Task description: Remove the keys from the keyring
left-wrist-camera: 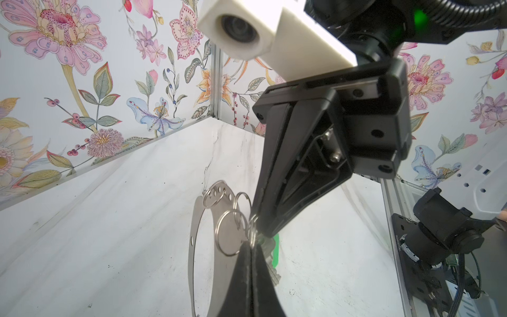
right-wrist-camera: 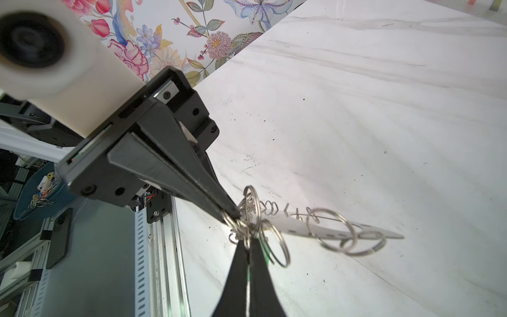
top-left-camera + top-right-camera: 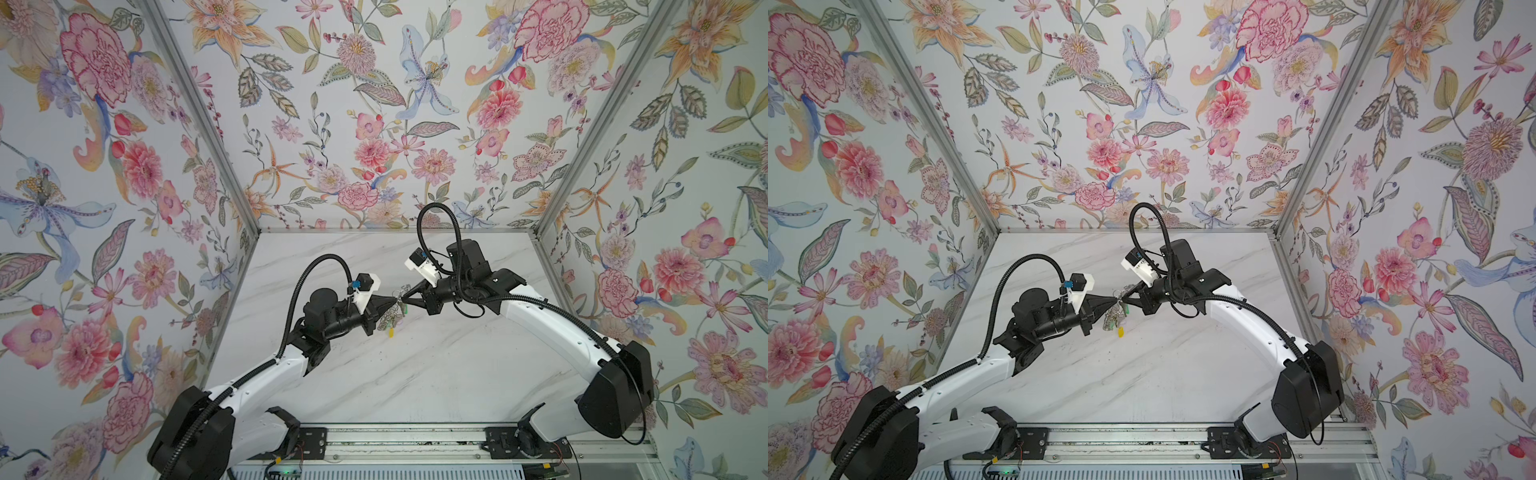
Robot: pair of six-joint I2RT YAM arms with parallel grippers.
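Observation:
The keyring (image 3: 387,319) (image 3: 1111,320), a grey crescent plate edged with wire rings, hangs above the marble table between both grippers. My left gripper (image 3: 394,300) (image 1: 251,245) is shut on a wire ring at the top of the bunch. My right gripper (image 3: 404,297) (image 2: 248,243) meets it tip to tip, shut on a neighbouring wire ring. A green-tagged key (image 1: 275,254) (image 3: 405,309) hangs under the right tip and shows through the slit between its fingers. A yellow-tagged key (image 3: 390,332) (image 3: 1121,331) dangles lowest. The plate (image 2: 301,226) juts sideways with loose rings (image 2: 329,232).
Flowered walls (image 3: 124,208) close in the marble table (image 3: 415,374) on three sides. An aluminium rail (image 3: 407,442) with both arm bases runs along the front. Outside the cell a blue tray (image 2: 33,197) holds tagged keys and rings.

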